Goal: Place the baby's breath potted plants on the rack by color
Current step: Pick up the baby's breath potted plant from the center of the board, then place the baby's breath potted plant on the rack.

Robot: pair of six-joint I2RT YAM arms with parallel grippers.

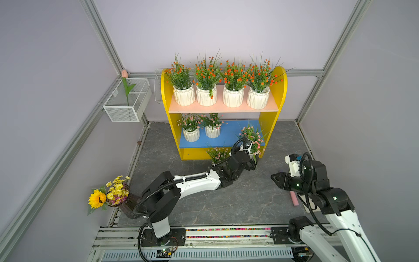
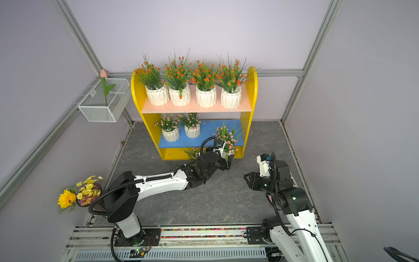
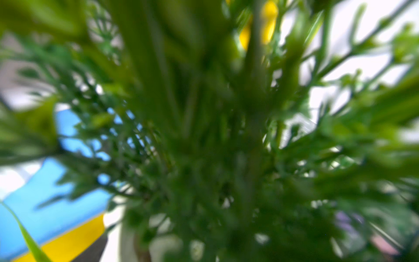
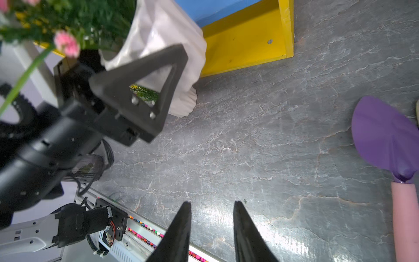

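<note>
Four orange pots (image 1: 233, 96) are sitting on the rack's (image 1: 281, 90) pink board (image 1: 222, 108), two pink pots (image 1: 191, 135) left on the blue board (image 1: 229, 133); left jaws are gripping a third pink pot (image 4: 163, 31) at its near right edge, a fourth pot (image 1: 218, 153) waiting on the table (image 1: 249, 204), right jaws hanging parted, empty.

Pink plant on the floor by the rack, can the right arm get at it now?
Probably not: the left gripper, shut on a second plant, and its wrist sit between the open right gripper and the floor plant.
</note>
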